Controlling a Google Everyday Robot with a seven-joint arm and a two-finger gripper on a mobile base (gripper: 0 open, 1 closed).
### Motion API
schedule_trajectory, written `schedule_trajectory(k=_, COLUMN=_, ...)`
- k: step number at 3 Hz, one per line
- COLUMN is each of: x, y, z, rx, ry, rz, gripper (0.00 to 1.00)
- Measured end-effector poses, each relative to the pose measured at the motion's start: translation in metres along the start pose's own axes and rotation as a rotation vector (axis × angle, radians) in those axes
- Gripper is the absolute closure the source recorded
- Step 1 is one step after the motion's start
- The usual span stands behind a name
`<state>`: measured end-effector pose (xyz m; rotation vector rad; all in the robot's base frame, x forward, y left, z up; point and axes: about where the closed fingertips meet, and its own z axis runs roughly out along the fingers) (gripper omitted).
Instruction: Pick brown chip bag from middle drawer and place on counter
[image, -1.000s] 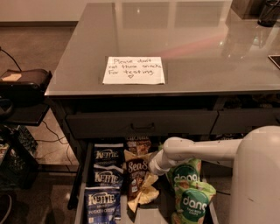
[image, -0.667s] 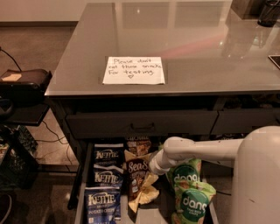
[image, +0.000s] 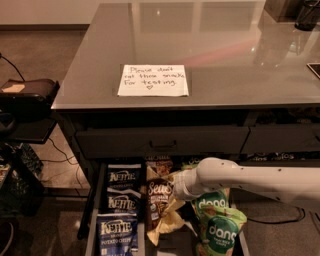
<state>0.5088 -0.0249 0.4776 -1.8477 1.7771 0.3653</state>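
Note:
The brown chip bag (image: 158, 194) lies in the middle row of the open middle drawer (image: 93, 210), its white "Sea Salt" lettering partly showing. My gripper (image: 167, 222), at the end of the white arm that reaches in from the right, is down inside the drawer. It sits on the upper right part of the brown bag and hides that part. The counter (image: 230, 50) is above, with the white handwritten note (image: 153, 80) on it.
Three blue Kettle bags (image: 122, 202) fill the drawer's left row and green dang bags (image: 220, 232) the right row. A shut drawer front with a bar handle (image: 162, 145) sits just above. A black device on a stand (image: 27, 92) and cables are at the left.

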Motion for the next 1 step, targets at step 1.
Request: schedule_trajectory(k=1, x=-0.0161, y=-0.0007, z=-0.0364, rx=0.02, ry=-0.007, rz=0.001, gripper=1.0)
